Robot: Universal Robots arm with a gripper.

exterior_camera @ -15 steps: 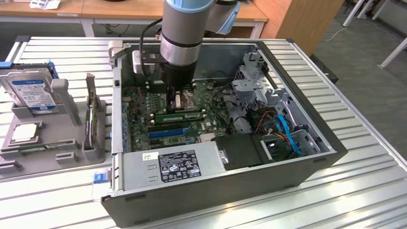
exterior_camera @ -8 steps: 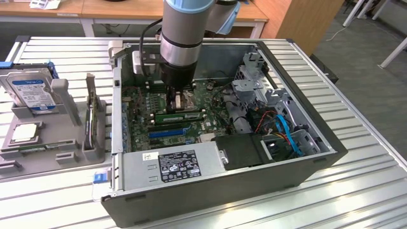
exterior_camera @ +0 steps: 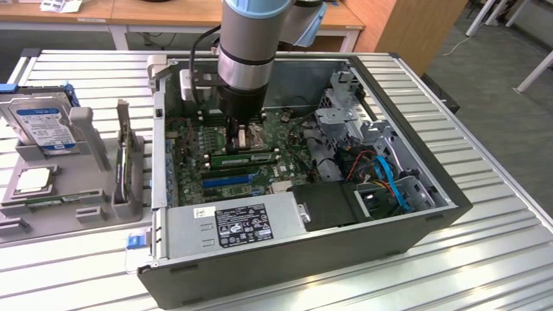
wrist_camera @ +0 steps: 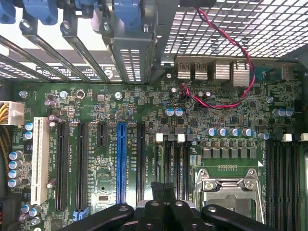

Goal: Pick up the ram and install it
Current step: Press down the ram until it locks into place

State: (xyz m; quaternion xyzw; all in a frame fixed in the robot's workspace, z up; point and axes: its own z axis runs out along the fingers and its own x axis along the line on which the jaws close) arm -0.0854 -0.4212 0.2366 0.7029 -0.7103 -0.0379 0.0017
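Exterior view, ram: A long green stick, taken to be the ram (exterior_camera: 48, 199), is seen lying flat in a slot of the grey holder tray (exterior_camera: 17, 227) on the counter (exterior_camera: 484, 259), at the exterior view's left, well apart from the open computer case (exterior_camera: 415, 223).
Exterior view, neighbours: A hard drive (exterior_camera: 41, 126) and a processor chip (exterior_camera: 31, 179) are kept on the same tray, just beside the ram.
Exterior view, hand: The hand (exterior_camera: 240, 129) is held low inside the case, above the motherboard (exterior_camera: 194, 146). Another green strip (exterior_camera: 246, 157) is seen on the board near it; whether it is a seated module cannot be told.
Wrist view, hand: The hand (wrist_camera: 163, 190) is shown closed tight, fingertips together, with nothing judged to be gripped, over the dark memory slots (wrist_camera: 168, 159) beside the processor socket (wrist_camera: 228, 185).
Handling: The ram is judged light, thin, stiff and fragile. It is best taken by its long flat faces near mid-length, with the contact edge left untouched.
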